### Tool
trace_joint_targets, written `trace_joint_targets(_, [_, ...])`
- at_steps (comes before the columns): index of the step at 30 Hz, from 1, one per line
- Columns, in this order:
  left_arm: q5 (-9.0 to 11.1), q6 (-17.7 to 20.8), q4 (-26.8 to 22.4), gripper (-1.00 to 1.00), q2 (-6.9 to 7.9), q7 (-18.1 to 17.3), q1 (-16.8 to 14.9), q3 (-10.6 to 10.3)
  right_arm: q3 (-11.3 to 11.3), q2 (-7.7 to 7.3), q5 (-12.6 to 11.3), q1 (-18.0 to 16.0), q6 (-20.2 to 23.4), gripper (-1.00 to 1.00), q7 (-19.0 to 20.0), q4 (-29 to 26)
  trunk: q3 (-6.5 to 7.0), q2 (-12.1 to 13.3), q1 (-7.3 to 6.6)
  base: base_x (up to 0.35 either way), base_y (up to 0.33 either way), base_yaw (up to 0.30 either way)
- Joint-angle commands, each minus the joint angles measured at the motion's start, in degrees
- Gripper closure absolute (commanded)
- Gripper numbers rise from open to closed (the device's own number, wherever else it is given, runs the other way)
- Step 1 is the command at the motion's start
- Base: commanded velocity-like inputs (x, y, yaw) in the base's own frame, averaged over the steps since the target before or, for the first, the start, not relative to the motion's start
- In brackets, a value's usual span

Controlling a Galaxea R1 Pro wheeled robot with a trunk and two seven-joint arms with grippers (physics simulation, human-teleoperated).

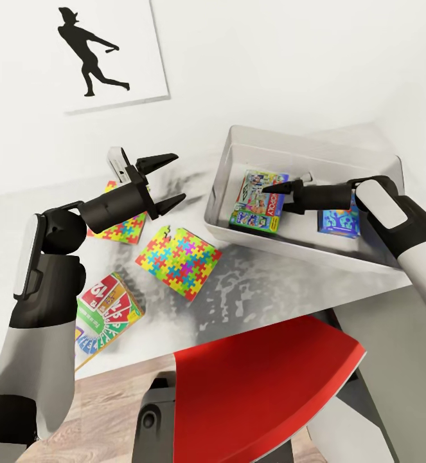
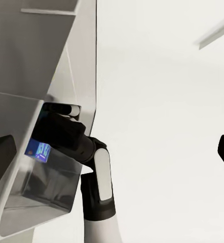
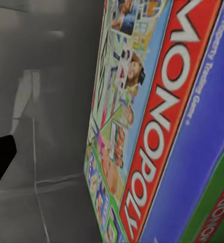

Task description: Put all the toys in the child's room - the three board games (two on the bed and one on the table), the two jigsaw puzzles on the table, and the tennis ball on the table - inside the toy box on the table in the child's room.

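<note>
Monopoly box (image 1: 259, 200) lies w/ blue game box (image 1: 338, 222) in toy box (image 1: 367, 157) at desk's (image 1: 264, 289) far right; right end effector (image 1: 281, 194) spread over it. Skip-Bo box (image 1: 106, 310) overhangs near-left edge: stiff, light, pinch there. Left end effector (image 1: 164, 181) wide, empty.

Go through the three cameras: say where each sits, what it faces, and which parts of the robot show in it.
Head view: on the head, looking down over the table; both arms, left pincer open, right pincer in the toy box.
Left wrist view: on the left arm, facing the toy box side-on; the right arm shows.
Right wrist view: on the right arm, close on the Monopoly box; one dark fingertip.
Shared: head and right wrist views both show the Monopoly box.
</note>
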Motion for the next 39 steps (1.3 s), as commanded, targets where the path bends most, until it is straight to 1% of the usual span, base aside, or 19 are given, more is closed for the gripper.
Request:
trace_joint_targets(1, [0.59, -0.08, -0.03, -1.00, 0.02, 0.60, -0.04, -0.03, 0.18, -0.06, 0.34, -0.08, 0.00, -1.00, 0.53, 0.07, -0.07, -0.09, 0.03, 0.000, 0.000, 0.000])
trace_joint_targets(11, [0.58, -0.05, -0.06, -1.00, -0.03, 2.70, -0.04, -0.02, 0.15, -0.18, 0.33, -0.12, 0.00, -1.00, 0.42, 0.19, -0.07, -0.09, 0.03, 0.000, 0.000, 0.000])
trace_joint_targets(19, [0.57, -0.05, -0.04, -1.00, -0.06, 3.23, 0.02, -0.08, -0.01, -0.47, 0.36, -0.38, 0.00, -1.00, 0.39, 0.20, -0.07, -0.09, 0.03, 0.000, 0.000, 0.000])
trace_joint_targets(22, [0.55, -0.04, -0.05, -1.00, -0.05, 3.30, 0.03, -0.09, -0.04, -1.35, 0.36, -0.42, 0.00, -1.00, 0.37, 0.15, -0.07, -0.09, 0.03, 0.000, 0.000, 0.000])
trace_joint_targets(23, [0.55, -0.04, -0.05, -1.00, -0.05, 3.30, 0.03, -0.09, -0.04, -1.35, 0.36, -0.42, 0.00, -1.00, 0.37, 0.15, -0.07, -0.09, 0.03, 0.000, 0.000, 0.000])
trace_joint_targets(25, [0.57, -0.04, -0.06, -1.00, -0.02, 3.32, 0.04, -0.10, -0.06, -2.26, 0.38, -0.42, 0.00, -1.00, 0.19, -0.07, -0.07, -0.09, 0.03, 0.000, 0.000, 0.000])
trace_joint_targets(28, [0.59, -0.04, -0.04, -1.00, 0.00, 3.34, 0.07, -0.10, -0.08, -4.06, 0.33, -0.47, 0.00, -1.00, -0.90, -0.36, -0.07, -0.09, 0.03, 0.000, 0.000, 0.000])
trace_joint_targets(29, [0.59, -0.04, -0.04, -1.00, 0.00, 3.34, 0.07, -0.10, -0.08, -4.06, 0.33, -0.47, 0.00, -1.00, -0.90, -0.36, -0.07, -0.09, 0.03, 0.000, 0.000, 0.000])
trace_joint_targets(33, [0.58, -0.04, -0.04, -1.00, 0.01, 3.36, 0.13, -0.10, -0.42, -6.13, 0.27, -0.46, 0.00, -1.00, -3.63, -1.93, -0.07, -0.09, 0.03, 0.000, 0.000, 0.000])
trace_joint_targets(34, [0.58, -0.04, -0.04, -1.00, 0.01, 3.36, 0.13, -0.10, -0.42, -6.13, 0.27, -0.46, 0.00, -1.00, -3.63, -1.93, -0.07, -0.09, 0.03, 0.000, 0.000, 0.000])
trace_joint_targets(39, [0.58, -0.04, -0.03, -1.00, 0.02, 3.37, 0.19, -0.09, -1.10, -7.25, 0.26, -0.02, 0.00, -1.00, -7.64, -6.02, -0.07, -0.09, 0.03, 0.000, 0.000, 0.000])
